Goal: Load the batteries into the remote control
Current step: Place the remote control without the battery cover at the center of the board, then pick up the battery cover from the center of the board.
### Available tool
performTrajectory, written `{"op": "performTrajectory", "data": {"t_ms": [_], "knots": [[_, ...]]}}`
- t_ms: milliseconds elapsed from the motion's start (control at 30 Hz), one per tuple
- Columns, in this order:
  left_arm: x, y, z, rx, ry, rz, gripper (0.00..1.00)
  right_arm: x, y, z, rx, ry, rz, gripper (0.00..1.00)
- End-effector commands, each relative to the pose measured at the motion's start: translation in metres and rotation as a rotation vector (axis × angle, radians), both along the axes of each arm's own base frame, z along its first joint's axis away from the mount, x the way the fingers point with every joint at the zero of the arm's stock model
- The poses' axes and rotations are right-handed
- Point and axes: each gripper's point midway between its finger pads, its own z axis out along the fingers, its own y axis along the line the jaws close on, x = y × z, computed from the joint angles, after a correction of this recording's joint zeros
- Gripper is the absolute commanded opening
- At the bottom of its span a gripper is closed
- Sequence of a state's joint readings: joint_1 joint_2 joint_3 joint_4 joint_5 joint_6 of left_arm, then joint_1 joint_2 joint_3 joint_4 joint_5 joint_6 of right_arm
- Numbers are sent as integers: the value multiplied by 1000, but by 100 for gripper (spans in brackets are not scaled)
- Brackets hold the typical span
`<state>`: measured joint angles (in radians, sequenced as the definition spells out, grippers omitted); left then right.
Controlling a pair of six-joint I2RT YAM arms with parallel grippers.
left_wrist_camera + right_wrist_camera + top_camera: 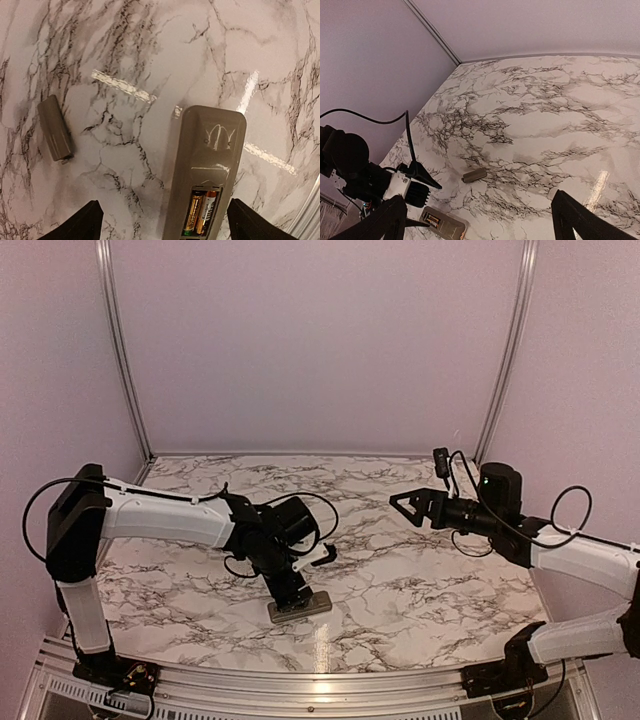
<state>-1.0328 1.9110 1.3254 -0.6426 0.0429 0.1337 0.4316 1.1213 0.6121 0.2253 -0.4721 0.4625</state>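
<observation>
The remote control (210,160) lies back up on the marble table, its battery bay open. Two batteries (200,212), gold and copper toned, lie side by side in the bay. My left gripper (165,222) is open just above the remote's battery end, with one finger on each side and neither touching it. In the top view the left gripper (288,592) points down at the remote (303,607). My right gripper (400,502) is open and empty in the air at the right; its wrist view shows the remote (445,226) far below.
The grey-tan battery cover (55,127) lies loose on the table behind the remote, and it shows in the right wrist view (474,174). The table's metal front rail (300,685) runs close in front of the remote. Pink walls enclose the table.
</observation>
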Motion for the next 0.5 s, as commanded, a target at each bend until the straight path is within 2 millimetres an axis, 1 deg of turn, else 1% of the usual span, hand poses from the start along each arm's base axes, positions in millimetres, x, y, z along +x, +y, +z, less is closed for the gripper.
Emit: {"op": "performTrajectory", "data": {"t_ms": [0,67,133,200,300,467], "knots": [[49,1,72,-221,-119,131,93,5,4,9,16,-41,19,99],[71,10,80,-248,-140,192,93,6,5,8,17,-38,26,99],[88,20,75,-240,-135,241,93,4,10,7,13,-35,61,99],[101,26,66,-218,-115,276,92,5,14,3,11,-20,89,99],[114,26,47,-187,-86,302,87,4,20,-6,0,13,126,99],[121,20,26,-155,-63,317,78,2,23,-10,9,25,150,99]]}}
